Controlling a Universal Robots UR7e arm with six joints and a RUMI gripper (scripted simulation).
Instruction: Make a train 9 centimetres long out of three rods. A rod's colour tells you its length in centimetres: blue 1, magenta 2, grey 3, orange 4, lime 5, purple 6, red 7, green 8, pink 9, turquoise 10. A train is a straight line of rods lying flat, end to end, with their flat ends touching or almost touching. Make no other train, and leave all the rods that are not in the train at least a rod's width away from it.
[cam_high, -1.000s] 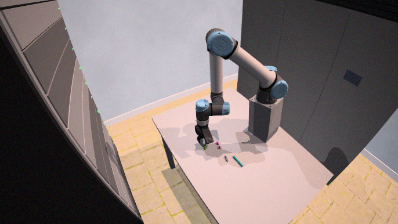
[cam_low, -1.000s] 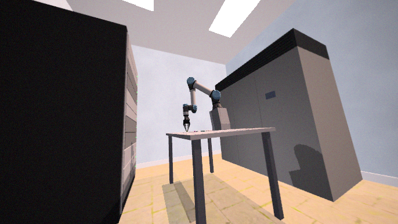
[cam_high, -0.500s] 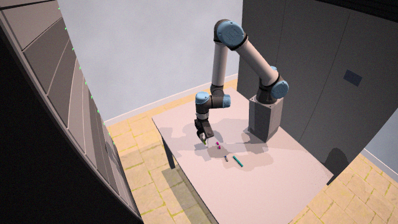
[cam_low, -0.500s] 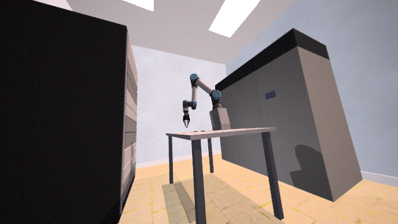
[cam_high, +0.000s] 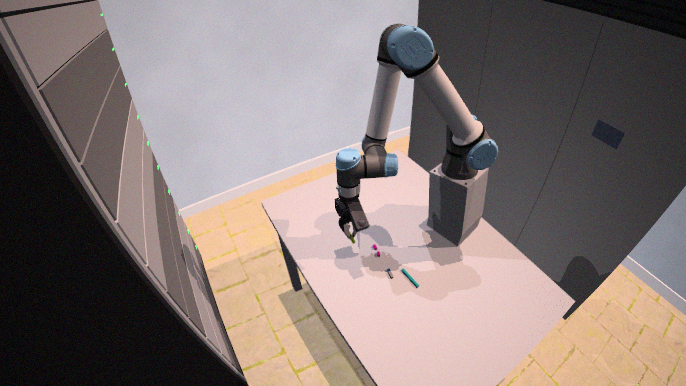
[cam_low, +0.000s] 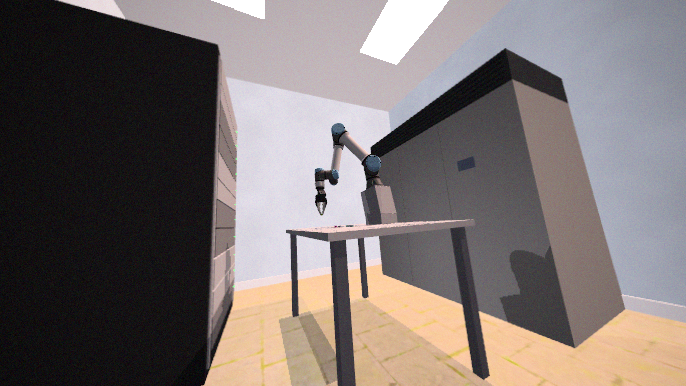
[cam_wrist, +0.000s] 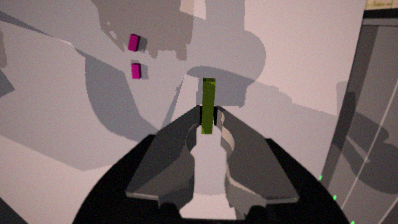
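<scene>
My gripper (cam_wrist: 207, 107) is shut on a lime rod (cam_wrist: 208, 105) and holds it above the table; it also shows in the top view (cam_high: 352, 238), with the gripper (cam_high: 348, 231) raised off the table top. Two magenta rods (cam_wrist: 133, 42) (cam_wrist: 135, 70) lie apart from each other on the table, up and left of the lime rod in the wrist view; they show in the top view too (cam_high: 374, 247) (cam_high: 378, 254). In the exterior view the gripper (cam_low: 321, 211) hangs above the table's left end.
A turquoise rod (cam_high: 410, 278) and a short grey rod with a blue rod at its end (cam_high: 389, 273) lie further toward the table's middle. The arm's grey pedestal (cam_high: 457, 202) stands at the back right. The table's left edge is near the gripper.
</scene>
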